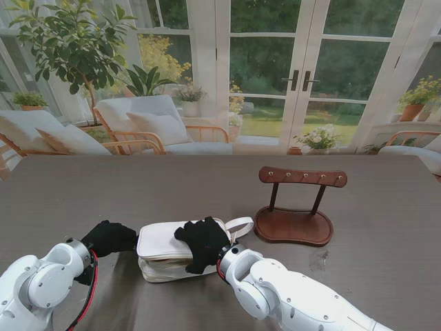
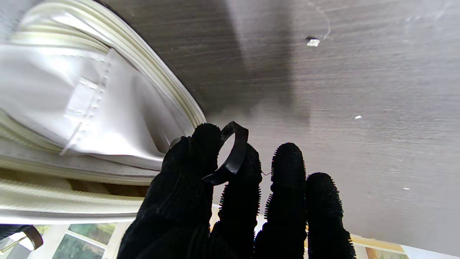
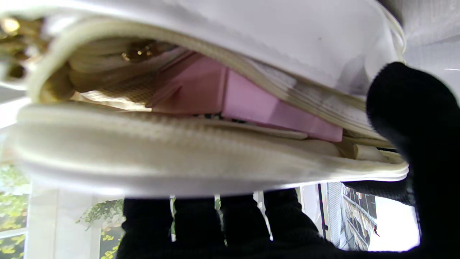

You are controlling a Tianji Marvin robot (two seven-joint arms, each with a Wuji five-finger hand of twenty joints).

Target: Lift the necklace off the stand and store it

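Garden light through glass doors falls on a dark wooden table (image 1: 386, 200) where the necklace stand (image 1: 296, 207) appears bare. Storing looks nearly done. The right hand (image 1: 203, 243) clamps the white pouch (image 1: 162, 249), fingers over its top and thumb under. The left hand (image 1: 109, 238) is by the pouch's end. Inside sits a pink box (image 3: 233, 102); the necklace I cannot make out, presumably stowed there. Next move calls for drawing the zip closed while the right hand braces.
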